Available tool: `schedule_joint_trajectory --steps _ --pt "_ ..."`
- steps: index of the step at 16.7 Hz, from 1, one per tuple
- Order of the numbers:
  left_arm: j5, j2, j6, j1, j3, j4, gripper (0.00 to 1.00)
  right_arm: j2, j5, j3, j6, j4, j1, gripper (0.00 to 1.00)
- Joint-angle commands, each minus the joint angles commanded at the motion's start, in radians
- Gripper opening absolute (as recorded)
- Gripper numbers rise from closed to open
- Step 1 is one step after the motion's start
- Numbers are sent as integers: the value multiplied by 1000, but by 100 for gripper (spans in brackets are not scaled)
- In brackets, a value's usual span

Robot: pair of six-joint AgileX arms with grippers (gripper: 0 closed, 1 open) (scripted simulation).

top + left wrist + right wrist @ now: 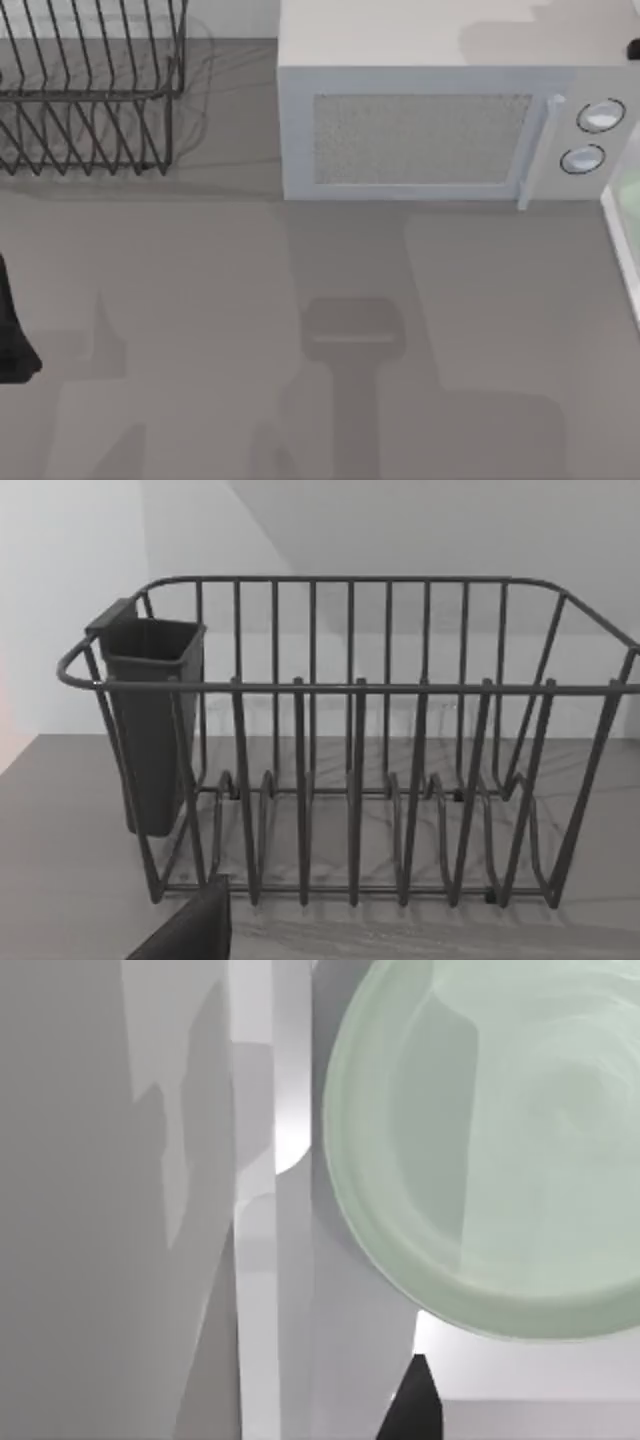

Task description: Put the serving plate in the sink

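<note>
Grey surface (200, 300), pale wall behind. Wire dish rack (90, 90) at the surface's far left corner, with a dark cutlery cup (150, 720) hung on one end. Grey-white microwave (420, 130) with two round knobs along the far edge, right of centre. Sink (622, 235) rim at the right edge. Serving plate (500, 1150), pale mint, lies inside the sink; a sliver of it shows at the right edge (630, 200). Left arm (12, 330) sits at the surface's left edge. Left pincer and right pincer: cannot tell whether spread or pressed together. No readable writing or labels.
</note>
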Motion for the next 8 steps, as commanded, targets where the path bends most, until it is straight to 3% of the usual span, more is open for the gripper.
schedule_joint_trajectory --steps 2,8 --pt "0 0 0 0 0 0 100 0 0 0 0 0 0 98" --pt "0 0 0 0 0 0 100 0 0 0 0 0 0 100"
